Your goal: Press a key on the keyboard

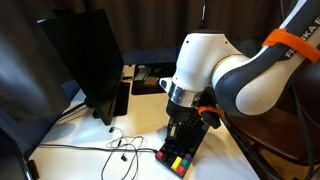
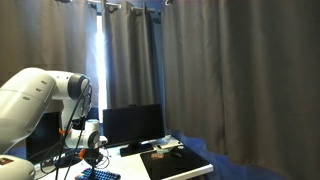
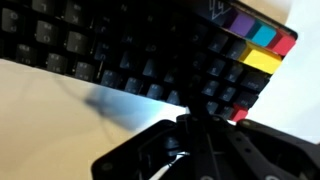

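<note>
The keyboard (image 3: 130, 55) fills the top of the wrist view, with black keys and purple, blue, yellow and red keys at its right end (image 3: 258, 45). In an exterior view it lies on the white table under the arm (image 1: 178, 160), coloured keys toward the front. My gripper (image 3: 185, 120) points down with its fingers closed together. Its tip is at the black keys near the keyboard's near edge, and I cannot tell whether it touches them. In the exterior views the gripper (image 1: 182, 128) (image 2: 92, 152) stands right above the keyboard (image 2: 100, 175).
A dark monitor (image 1: 85, 60) (image 2: 132, 126) stands on the table beside the arm. A flat black mat (image 2: 175, 162) with small items lies further along. Thin cables (image 1: 118, 146) trail across the white table (image 1: 90, 160). Curtains hang behind.
</note>
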{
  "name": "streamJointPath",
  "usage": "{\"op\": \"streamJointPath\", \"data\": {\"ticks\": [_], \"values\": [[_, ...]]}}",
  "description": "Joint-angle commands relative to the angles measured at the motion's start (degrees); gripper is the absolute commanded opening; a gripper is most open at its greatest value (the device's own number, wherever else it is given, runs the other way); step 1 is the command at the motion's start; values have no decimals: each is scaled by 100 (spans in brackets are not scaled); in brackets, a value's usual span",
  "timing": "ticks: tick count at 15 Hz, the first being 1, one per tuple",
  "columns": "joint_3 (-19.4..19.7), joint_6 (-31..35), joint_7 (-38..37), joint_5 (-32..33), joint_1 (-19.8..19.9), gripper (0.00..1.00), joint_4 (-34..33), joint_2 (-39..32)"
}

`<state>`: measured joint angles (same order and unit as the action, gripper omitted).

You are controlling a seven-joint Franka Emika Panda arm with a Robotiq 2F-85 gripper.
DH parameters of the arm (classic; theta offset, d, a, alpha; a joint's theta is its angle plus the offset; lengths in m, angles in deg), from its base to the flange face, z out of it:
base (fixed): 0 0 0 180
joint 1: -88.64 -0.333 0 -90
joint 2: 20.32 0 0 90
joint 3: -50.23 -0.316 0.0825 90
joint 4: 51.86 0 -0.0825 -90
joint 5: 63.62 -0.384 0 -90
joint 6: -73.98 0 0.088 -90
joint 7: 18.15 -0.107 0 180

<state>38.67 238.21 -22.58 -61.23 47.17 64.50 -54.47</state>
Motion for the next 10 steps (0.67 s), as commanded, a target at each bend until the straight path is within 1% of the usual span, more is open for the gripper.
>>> {"op": "streamJointPath", "data": {"ticks": [1,10], "values": [[136,78,-252,196,-162,0,-165,-164],[165,43,-287,176,-185,0,-140,-89]]}}
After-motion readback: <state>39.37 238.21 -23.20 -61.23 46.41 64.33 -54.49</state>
